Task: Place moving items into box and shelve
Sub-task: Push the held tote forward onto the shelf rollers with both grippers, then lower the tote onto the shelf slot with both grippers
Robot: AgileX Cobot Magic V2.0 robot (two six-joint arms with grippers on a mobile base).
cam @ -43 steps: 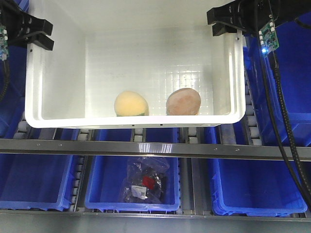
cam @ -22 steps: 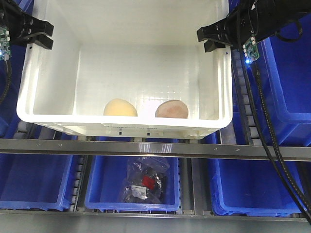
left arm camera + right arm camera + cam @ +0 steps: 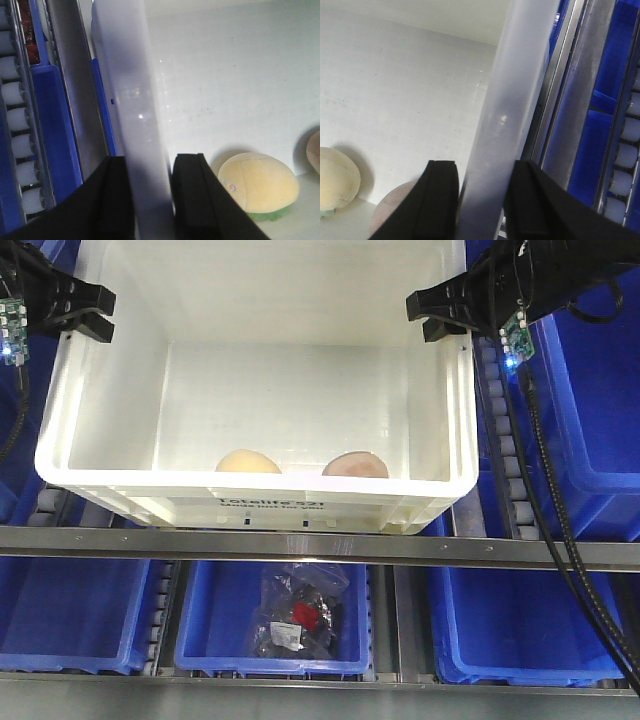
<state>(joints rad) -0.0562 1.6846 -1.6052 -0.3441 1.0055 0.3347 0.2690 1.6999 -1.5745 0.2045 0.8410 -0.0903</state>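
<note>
Your left gripper [image 3: 78, 312] pinches the white tote [image 3: 250, 505] by its left rim, and your right gripper [image 3: 440, 315] pinches the right rim, arms reaching inward over the blue bins [image 3: 270, 625]. The yellow-tan lump [image 3: 248, 462] and pinkish lump [image 3: 356, 466] lie inside, against the tote's near wall.

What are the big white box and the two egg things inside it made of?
The white box looks like smooth, slightly see-through plastic: its rim glows where light passes through and carries a shiny spot. The yellow egg looks soft and matte, maybe foam or plush, with faint seam lines across it. The pink egg looks similarly dull and mottled, but I can't tell its material for sure.
</note>
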